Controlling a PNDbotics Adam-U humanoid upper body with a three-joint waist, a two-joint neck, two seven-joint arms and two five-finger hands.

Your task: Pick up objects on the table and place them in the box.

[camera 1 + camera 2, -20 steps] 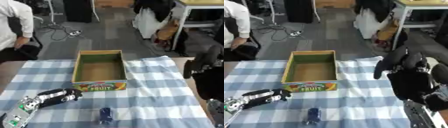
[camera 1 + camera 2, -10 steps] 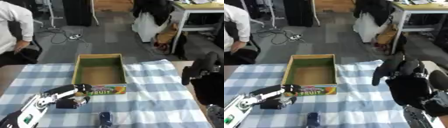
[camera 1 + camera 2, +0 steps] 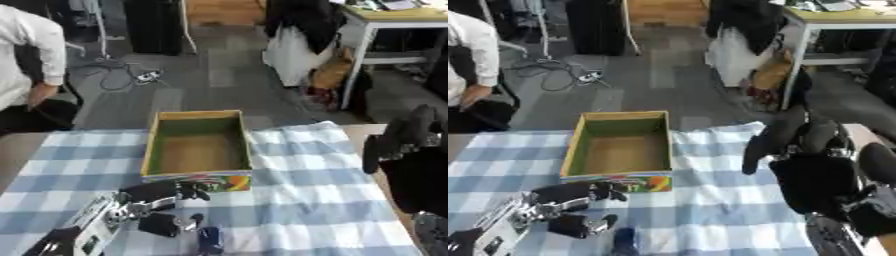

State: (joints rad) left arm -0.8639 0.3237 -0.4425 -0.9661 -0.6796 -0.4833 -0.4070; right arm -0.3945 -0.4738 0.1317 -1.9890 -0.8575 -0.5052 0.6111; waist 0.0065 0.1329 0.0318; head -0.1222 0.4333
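Note:
An open cardboard box point(image 3: 196, 114) with a green inside and a colourful printed front stands on the checked cloth, and nothing shows inside it. A small dark blue object point(image 3: 208, 239) lies on the cloth in front of the box, near the lower edge. My left hand point(image 3: 154, 196) reaches in from the lower left. Its fingers stretch toward the box's front face, its thumb hangs below them just left of the blue object, and it holds nothing. My right hand point(image 3: 795, 143) is raised over the right side of the table, fingers half curled and pointing up, empty.
A blue and white checked cloth point(image 3: 306, 180) covers the table; bare tabletop point(image 3: 360, 131) shows at its right edge. Beyond the table lie grey floor, cables, and a white desk point(image 3: 394, 20) with bags at the back right.
My left hand has slid to the right along the cloth, now close to the box front and the blue object. The camera has tilted a little. The right hand stays raised.

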